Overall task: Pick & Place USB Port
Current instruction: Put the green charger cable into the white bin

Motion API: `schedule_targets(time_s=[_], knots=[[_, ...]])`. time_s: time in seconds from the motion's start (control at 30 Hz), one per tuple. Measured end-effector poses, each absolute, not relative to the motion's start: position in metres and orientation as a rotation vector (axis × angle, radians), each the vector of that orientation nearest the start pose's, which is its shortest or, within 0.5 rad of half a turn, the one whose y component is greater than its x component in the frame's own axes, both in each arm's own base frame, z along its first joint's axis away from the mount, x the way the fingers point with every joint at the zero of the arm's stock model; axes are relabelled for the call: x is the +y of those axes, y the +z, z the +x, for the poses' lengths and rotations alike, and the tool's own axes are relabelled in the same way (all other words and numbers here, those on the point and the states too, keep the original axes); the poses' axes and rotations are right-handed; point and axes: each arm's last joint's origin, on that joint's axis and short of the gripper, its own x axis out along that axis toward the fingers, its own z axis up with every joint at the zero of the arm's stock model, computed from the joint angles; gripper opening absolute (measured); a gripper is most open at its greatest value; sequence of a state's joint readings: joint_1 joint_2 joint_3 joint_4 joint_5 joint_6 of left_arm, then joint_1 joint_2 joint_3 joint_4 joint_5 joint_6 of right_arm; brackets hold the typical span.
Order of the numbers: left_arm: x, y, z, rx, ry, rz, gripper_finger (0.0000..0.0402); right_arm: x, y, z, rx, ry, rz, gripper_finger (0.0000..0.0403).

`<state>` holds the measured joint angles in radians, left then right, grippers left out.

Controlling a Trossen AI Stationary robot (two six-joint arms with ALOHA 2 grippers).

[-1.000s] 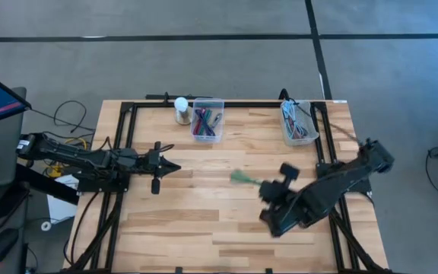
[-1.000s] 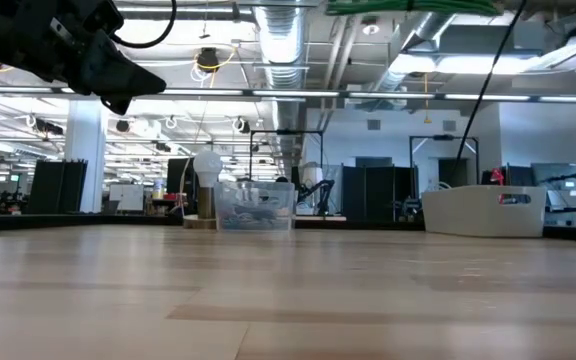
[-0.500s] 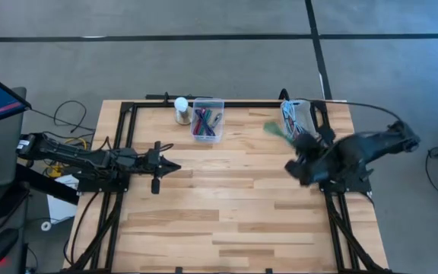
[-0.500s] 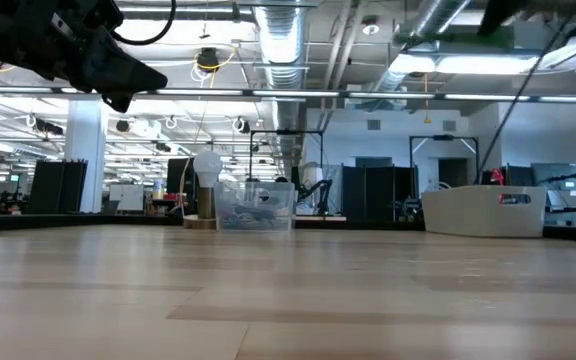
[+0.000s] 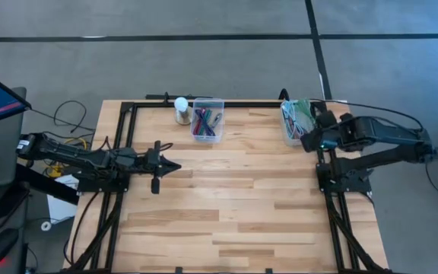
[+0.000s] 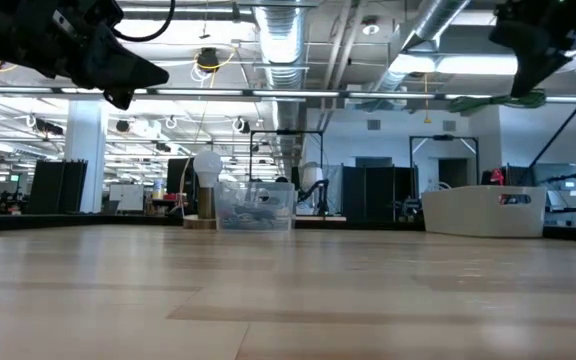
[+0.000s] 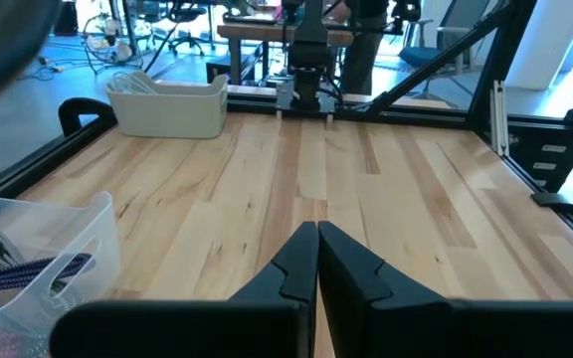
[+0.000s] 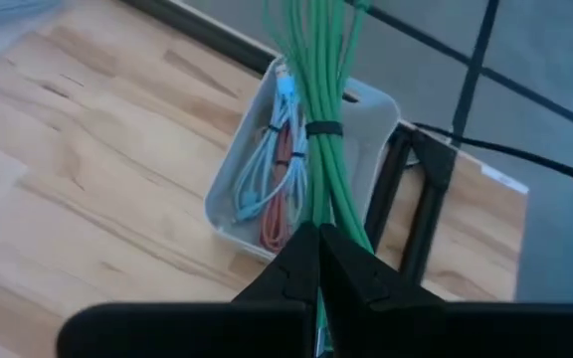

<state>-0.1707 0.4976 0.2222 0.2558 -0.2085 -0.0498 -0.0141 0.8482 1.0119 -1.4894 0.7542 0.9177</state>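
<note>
Left gripper (image 5: 175, 167) pressed together, empty, above the tabletop (image 5: 226, 205) on the left side. Clear bin (image 5: 207, 120) at the back edge. Right gripper (image 5: 306, 139) pinching a green cable (image 8: 321, 119) over the white bin (image 5: 298, 124).

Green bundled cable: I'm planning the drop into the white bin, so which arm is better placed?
Right. The right gripper is shut on the green bundled cable, above the white bin. The left gripper sits shut, far across the table.

Wooden table (image 5: 226, 205) with two bins (image 5: 207, 120) (image 5: 296, 131) and light bulb on a stand.
</note>
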Motion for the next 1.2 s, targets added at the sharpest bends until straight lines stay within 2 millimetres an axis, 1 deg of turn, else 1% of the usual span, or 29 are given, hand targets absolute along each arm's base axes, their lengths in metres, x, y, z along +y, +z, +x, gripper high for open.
schedule_targets(time_s=[0.23,0.4,0.53,0.63,0.77,1.0,1.2], knots=[[-0.017,0.219,0.135,0.011,0.038,-0.047,0.0012,-0.032,0.288,0.095,0.874,-1.139,0.314,0.0000],[-0.017,0.220,0.135,0.003,0.038,-0.048,0.0012,-0.043,0.269,0.097,0.879,-1.156,0.330,0.0000],[-0.017,0.221,0.135,0.000,0.038,-0.049,0.0012,-0.055,0.253,0.101,0.892,-1.142,0.360,0.0000],[-0.017,0.221,0.135,-0.003,0.038,-0.049,0.0012,-0.065,0.249,0.102,0.894,-1.140,0.410,0.0000],[-0.017,0.221,0.135,-0.004,0.038,-0.050,0.0012,-0.075,0.248,0.100,0.880,-1.190,0.469,0.0000],[-0.017,0.221,0.135,-0.007,0.038,-0.050,0.0012,-0.095,0.244,0.104,0.852,-1.212,0.573,0.0000],[-0.017,0.222,0.135,-0.011,0.038,-0.051,0.0012,-0.119,0.230,0.111,0.926,-1.229,0.626,0.0000]])
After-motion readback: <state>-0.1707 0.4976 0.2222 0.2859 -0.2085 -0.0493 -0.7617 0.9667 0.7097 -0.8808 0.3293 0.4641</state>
